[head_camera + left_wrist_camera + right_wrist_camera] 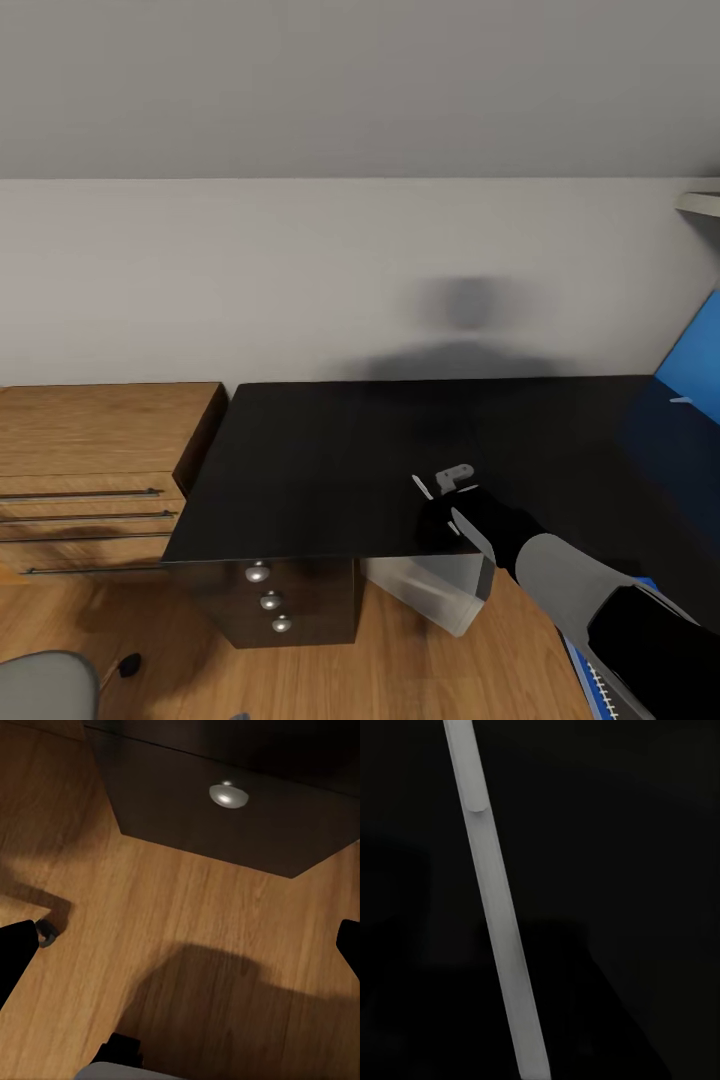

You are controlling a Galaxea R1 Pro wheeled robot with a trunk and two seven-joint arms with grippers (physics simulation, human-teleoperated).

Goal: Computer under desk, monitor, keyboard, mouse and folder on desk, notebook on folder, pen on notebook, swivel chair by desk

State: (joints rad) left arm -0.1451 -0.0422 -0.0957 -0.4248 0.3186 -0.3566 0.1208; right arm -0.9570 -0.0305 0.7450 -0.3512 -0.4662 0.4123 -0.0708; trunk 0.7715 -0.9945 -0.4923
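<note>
Right end effector (447, 503) over the table's (330, 470) front edge, closed around one white pen (495, 915), three silver drawer knobs (258, 573) below, one knob closer in left wrist view, left end effector's grip unclear.

Even, soft light; my blurred shadow falls on the wall (470, 310); my right wrist view is nearly black.

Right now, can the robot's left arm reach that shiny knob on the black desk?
Probably yes. The left fingers are open, facing the knob on the desk drawer, with only bare wooden floor between and nothing blocking the way.
</note>
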